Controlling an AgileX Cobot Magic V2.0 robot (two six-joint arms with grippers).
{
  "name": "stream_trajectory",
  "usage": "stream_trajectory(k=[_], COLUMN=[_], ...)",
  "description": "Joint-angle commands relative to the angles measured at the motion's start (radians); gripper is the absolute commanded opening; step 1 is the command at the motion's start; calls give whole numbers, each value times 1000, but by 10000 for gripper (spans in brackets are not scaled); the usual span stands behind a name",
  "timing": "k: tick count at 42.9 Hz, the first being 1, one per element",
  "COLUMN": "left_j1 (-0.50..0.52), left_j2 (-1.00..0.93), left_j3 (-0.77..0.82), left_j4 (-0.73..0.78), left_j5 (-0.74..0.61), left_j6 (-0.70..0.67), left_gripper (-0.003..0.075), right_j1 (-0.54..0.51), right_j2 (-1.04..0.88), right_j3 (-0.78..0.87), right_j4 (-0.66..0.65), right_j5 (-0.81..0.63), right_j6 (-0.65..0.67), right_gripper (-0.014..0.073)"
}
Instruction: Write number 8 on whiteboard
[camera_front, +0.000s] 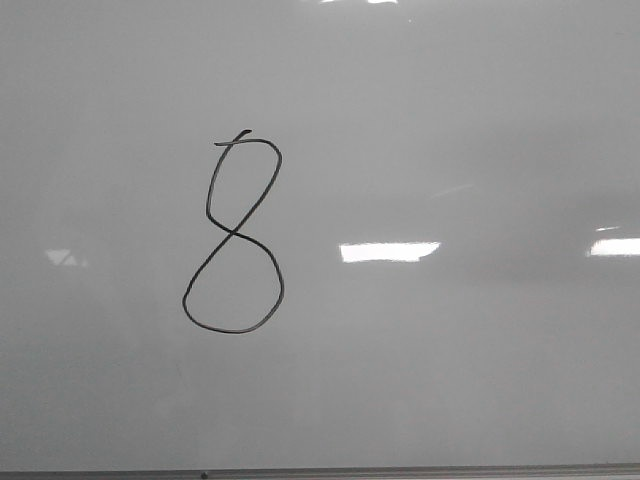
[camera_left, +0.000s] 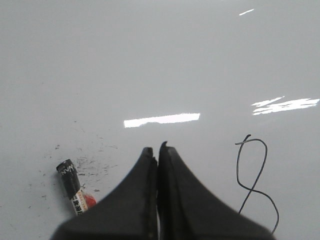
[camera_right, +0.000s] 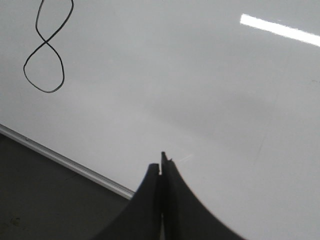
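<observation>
A thin black number 8 (camera_front: 233, 235) is drawn on the whiteboard (camera_front: 450, 380), left of middle in the front view. It has a narrow upper loop, a wider lower loop and a small tail at the top. Part of it shows in the left wrist view (camera_left: 255, 175) and in the right wrist view (camera_right: 45, 55). My left gripper (camera_left: 156, 149) is shut and empty above the board, apart from the figure. My right gripper (camera_right: 160, 162) is shut and empty near the board's edge. Neither gripper shows in the front view.
A marker (camera_left: 74, 186) with a black cap and a red and white label lies on the board beside my left gripper, among dark ink specks (camera_left: 90, 162). A thin grey edge strip (camera_right: 65, 162) borders the board, with dark floor (camera_right: 45, 200) beyond. Bright glare patches (camera_front: 388, 251) lie on the board.
</observation>
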Motion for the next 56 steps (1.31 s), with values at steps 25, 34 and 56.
stream_trajectory(k=[25, 34, 56], left_j1=[0, -14, 95], left_j2=[-64, -183, -293], left_j3=[40, 183, 422], left_j4=[382, 633, 616], left_j5=[-98, -155, -225], left_j6=[-386, -616, -612], left_gripper=[-21, -21, -21], right_j1=[-3, -3, -3], right_j2=[1, 1, 1], right_j3=[-24, -24, -24], right_j4=[25, 25, 25], right_j5=[-56, -56, -53], right_j6=[-1, -1, -1], right_gripper=[-68, -68, -68])
